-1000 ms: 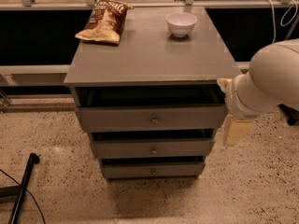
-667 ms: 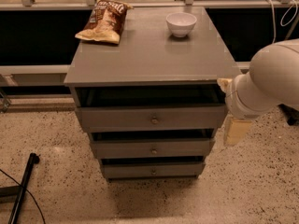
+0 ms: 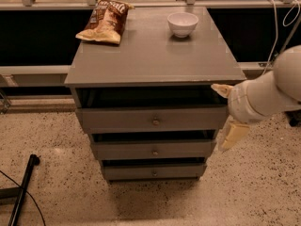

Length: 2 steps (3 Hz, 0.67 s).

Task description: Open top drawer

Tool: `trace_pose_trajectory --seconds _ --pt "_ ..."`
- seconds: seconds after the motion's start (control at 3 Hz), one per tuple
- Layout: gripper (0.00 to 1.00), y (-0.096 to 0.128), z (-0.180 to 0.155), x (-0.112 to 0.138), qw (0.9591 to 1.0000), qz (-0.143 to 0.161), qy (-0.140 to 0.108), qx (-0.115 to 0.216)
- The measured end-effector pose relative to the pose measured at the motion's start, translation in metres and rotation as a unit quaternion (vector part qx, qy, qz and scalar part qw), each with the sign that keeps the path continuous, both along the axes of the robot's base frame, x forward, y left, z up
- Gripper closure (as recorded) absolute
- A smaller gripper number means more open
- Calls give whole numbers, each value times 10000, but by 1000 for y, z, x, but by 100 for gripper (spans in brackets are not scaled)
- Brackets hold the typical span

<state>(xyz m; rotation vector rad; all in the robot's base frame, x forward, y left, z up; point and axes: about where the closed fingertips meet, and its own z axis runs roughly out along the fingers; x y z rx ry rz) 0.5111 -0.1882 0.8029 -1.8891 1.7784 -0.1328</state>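
The grey cabinet (image 3: 150,55) holds three drawers stacked one above the other. The top drawer (image 3: 117,119) is the widest, with a small round metal knob (image 3: 155,122) at its centre. Its front stands a little forward of the cabinet, and a dark gap shows above it. My gripper (image 3: 226,112) is at the drawer's right end, right of the knob. Its cream fingers (image 3: 233,134) are spread apart, one by the cabinet top's right corner and one lower, beside the middle drawer (image 3: 122,150). They hold nothing.
A chips bag (image 3: 104,21) and a white bowl (image 3: 183,23) sit on the cabinet top. The bottom drawer (image 3: 127,172) is near the speckled floor. A black pole and a cable (image 3: 21,192) lie on the floor at the left. A railing and cables run behind.
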Motion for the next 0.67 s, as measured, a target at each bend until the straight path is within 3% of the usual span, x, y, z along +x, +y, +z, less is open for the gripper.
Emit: trace_pose_trajectory --seconds 0.33,0.67 --pt "0 -15 0 -13 9995 -16 -34 304" --pt "0 -13 1 -12 9996 -4 -37 284"
